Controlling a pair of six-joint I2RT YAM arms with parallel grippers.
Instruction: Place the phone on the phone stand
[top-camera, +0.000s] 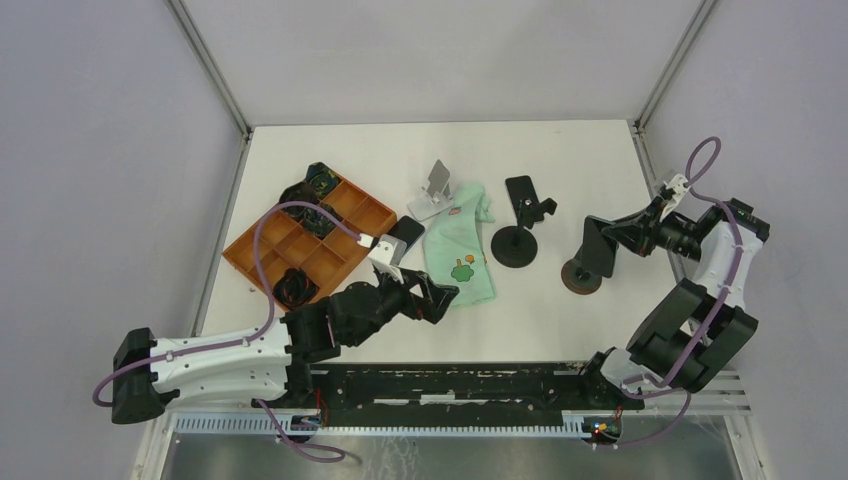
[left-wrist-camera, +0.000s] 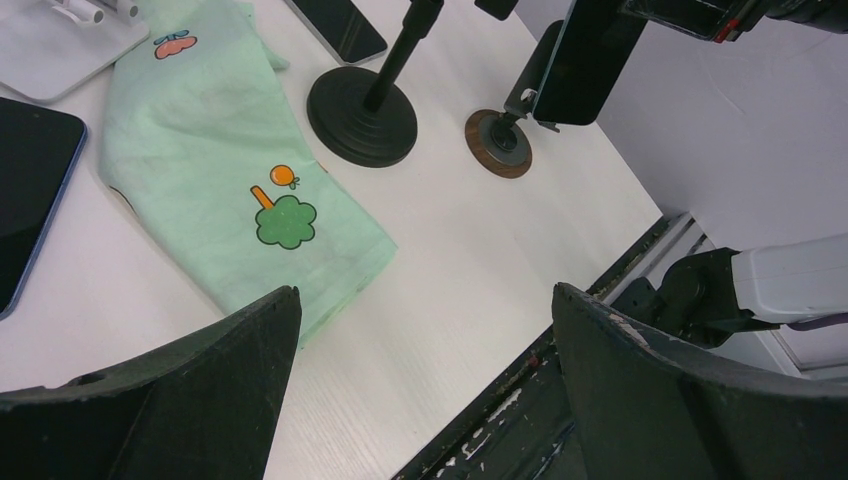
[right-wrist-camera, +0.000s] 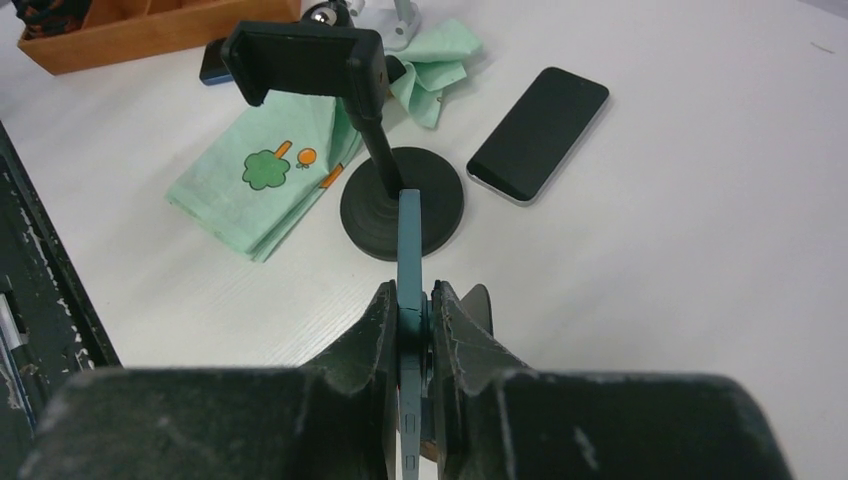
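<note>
Nearest the arms' bases, the left gripper (top-camera: 438, 298) hovers with its jaws spread wide and nothing between them, high above the near corner of a green cloth (top-camera: 462, 250). On the right side of the table, the right gripper (right-wrist-camera: 415, 295) is clamped tight on the phone (right-wrist-camera: 410, 240). It holds the phone on edge directly over a small stand with a round brown base (top-camera: 578, 280). The left wrist view shows the phone hard against that stand's bracket, but whether it is seated there cannot be told.

Just beyond, between the cloth and the brown-based stand, a black stand (top-camera: 512, 247) rises from its round base to a clamp at the top. To the cloth's left, a dark phone with a blue rim (top-camera: 405, 232) lies flat beside an orange tray (top-camera: 368, 212), and dark bundles sit in some of the tray's compartments. Farther back, a black phone (right-wrist-camera: 538, 135) lies flat on the white table (top-camera: 600, 160). A white stand (top-camera: 435, 190) sits at the cloth's far end.
</note>
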